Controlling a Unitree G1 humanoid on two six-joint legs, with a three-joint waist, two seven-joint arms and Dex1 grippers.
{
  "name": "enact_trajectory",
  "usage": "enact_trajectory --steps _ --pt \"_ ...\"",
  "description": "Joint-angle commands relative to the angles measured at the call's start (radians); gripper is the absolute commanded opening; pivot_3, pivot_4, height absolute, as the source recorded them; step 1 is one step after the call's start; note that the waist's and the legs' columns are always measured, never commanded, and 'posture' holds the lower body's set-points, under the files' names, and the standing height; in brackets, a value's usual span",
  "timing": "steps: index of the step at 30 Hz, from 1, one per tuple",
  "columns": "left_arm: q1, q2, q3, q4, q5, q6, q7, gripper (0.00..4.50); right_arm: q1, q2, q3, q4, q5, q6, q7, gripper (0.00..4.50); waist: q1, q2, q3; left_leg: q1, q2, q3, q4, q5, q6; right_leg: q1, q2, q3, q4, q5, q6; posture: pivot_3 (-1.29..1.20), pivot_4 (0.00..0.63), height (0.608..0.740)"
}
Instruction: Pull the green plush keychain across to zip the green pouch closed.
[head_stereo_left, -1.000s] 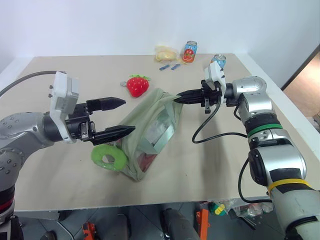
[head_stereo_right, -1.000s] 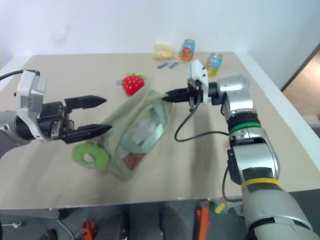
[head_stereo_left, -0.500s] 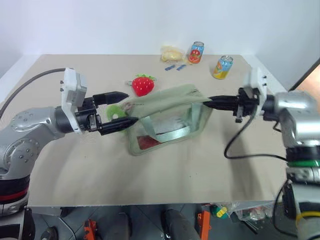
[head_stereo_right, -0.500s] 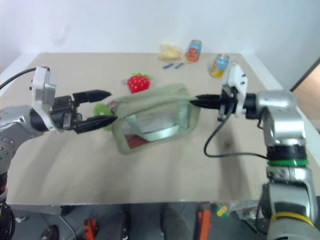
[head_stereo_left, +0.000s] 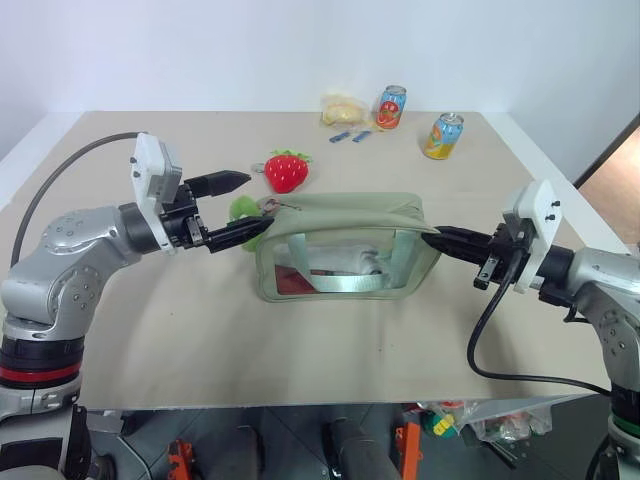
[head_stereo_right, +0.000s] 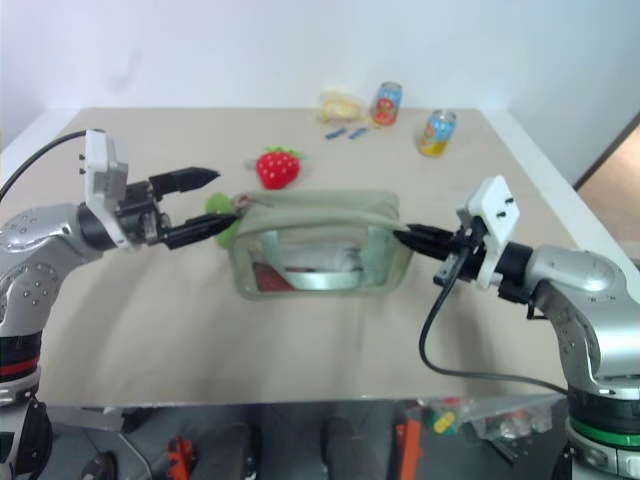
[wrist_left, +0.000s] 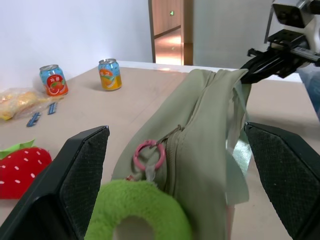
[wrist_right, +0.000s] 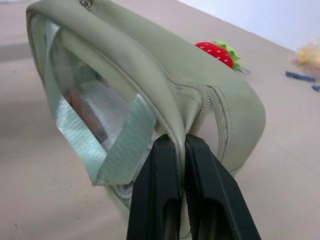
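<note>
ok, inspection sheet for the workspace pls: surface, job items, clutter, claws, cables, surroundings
Surface: beige table, flat.
Job's things: green pouch upright mid-table, clear panel facing the robot; green plush keychain at its left end on a pink ring.
Clutter: strawberry plush behind the pouch; two drink cans, yellow packet and small blue pieces at the far edge.
Claws: left claw open, fingers either side of the keychain, not gripping; right claw shut on the pouch's right end.
Cables: black cable looping under the right arm; grey cable on the left arm.
Surroundings: white wall; wooden door in the left wrist view.
</note>
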Motion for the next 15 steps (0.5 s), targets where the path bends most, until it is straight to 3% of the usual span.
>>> enact_trajectory --steps 1,5,15 --pt "0.011 0.011 0.023 -0.019 0.010 -0.017 -0.008 4.50 0.013 -0.002 -0.046 -0.066 0.066 0.037 -0.041 0.04 0.000 0.000 0.000 0.000 0.000 0.000 0.000 0.000 0.000 0.000 0.000 0.000 0.000 0.000 0.000 0.00 0.150 0.740" --pt "0.028 0.016 0.035 -0.018 0.017 -0.020 -0.002 4.50 -0.004 -0.013 -0.102 -0.102 0.197 0.145 -0.091 0.04 0.000 0.000 0.000 0.000 0.000 0.000 0.000 0.000 0.000 0.000 0.000 0.000 0.000 0.000 0.000 0.00 0.150 0.740" --pt "0.048 0.000 0.068 0.086 0.040 -0.044 0.009 4.50 0.024 -0.007 -0.008 -0.080 0.098 -0.016 -0.087 0.04 -0.001 0.000 0.000 0.000 0.000 0.000 0.000 0.000 0.000 0.000 0.000 0.000 -0.001 0.000 0.000 0.00 0.150 0.740"
